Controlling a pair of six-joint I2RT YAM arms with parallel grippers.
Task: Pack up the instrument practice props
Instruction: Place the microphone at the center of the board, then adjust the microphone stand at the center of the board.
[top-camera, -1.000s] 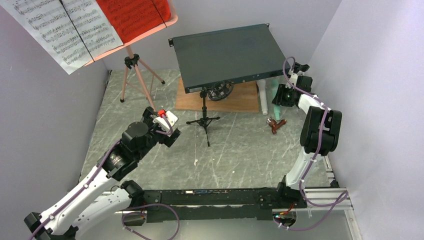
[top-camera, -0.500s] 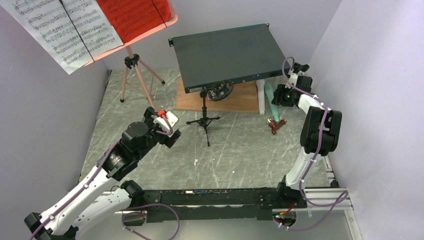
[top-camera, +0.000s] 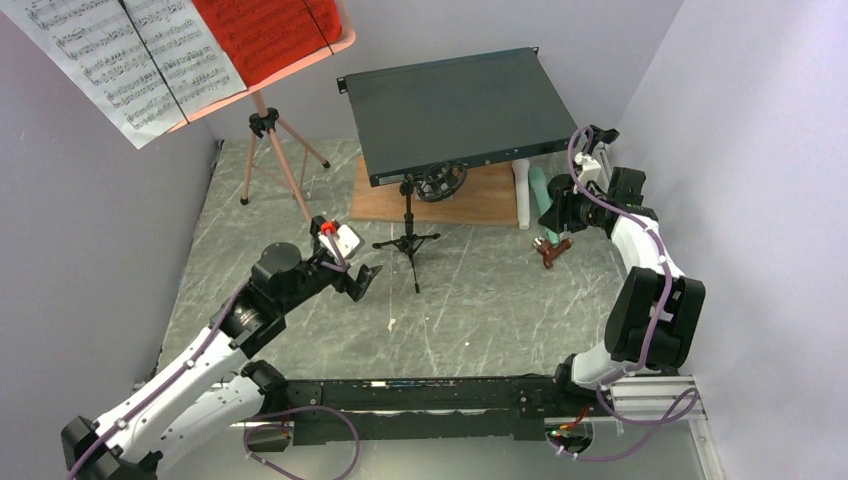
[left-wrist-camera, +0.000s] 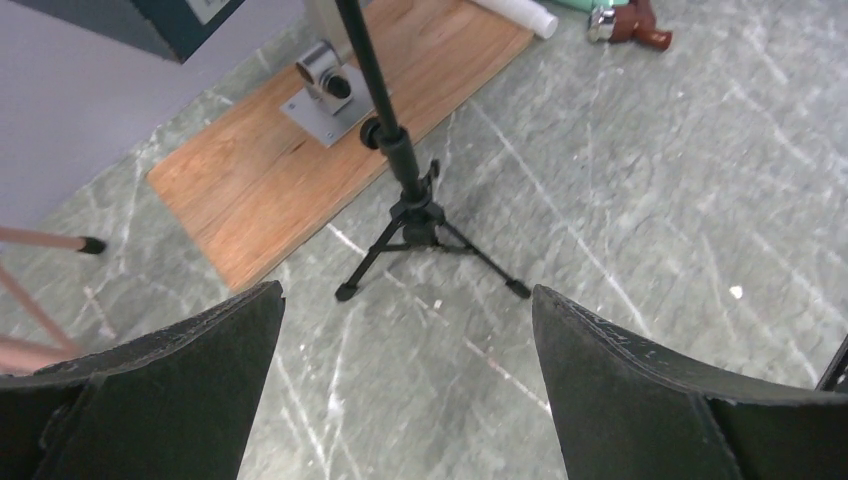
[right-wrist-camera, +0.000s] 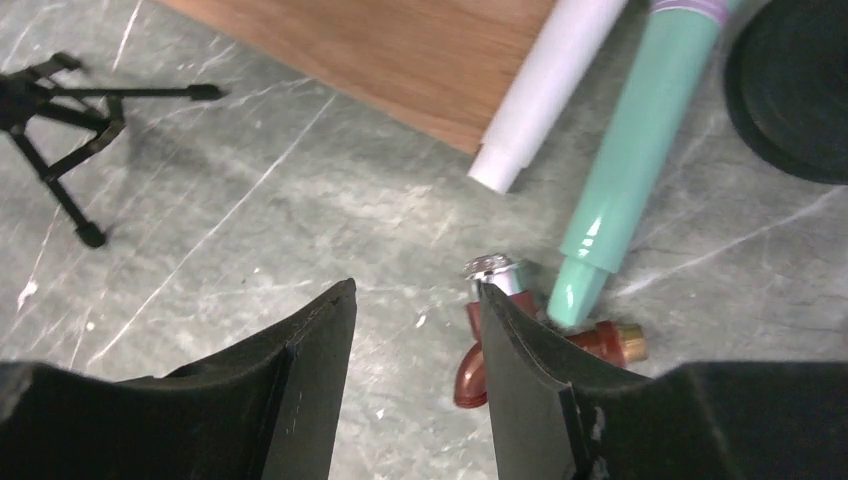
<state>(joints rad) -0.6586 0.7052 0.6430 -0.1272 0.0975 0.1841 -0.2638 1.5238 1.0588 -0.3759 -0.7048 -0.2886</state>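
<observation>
Lining up two pick-ups, by the look of it, with nothing yet lifted off the bench (top-camera: 480, 310). Holding the left end effector (left-wrist-camera: 405, 295) spread to full width and empty, aimed down at the small black mic stand (left-wrist-camera: 410, 205), upright on its three legs just in front of the wooden board (left-wrist-camera: 260, 180). Keeping the right end effector (right-wrist-camera: 415, 290) partly apart, clamped on nothing, over bare stone just beside a brown fitting (right-wrist-camera: 468, 380). Beyond that, finding the mint tube (right-wrist-camera: 625, 190) and white tube (right-wrist-camera: 550, 90) lying side by side, the mint tip touching or nearly touching the fitting; cannot tell which. Leaving the salmon-pink music stand (top-camera: 272, 150) upright at the far left, sheet-music pages (top-camera: 130, 60) on its desk. Seeing no container anywhere to pack into.

Probably calls next for bringing the left fingers in around the thin pole just above the leg hub and closing squarely, since a glancing touch could tip it. On the right, probably calls for shifting across to the mint tube and gripping across its width; round, so likely to roll.
</observation>
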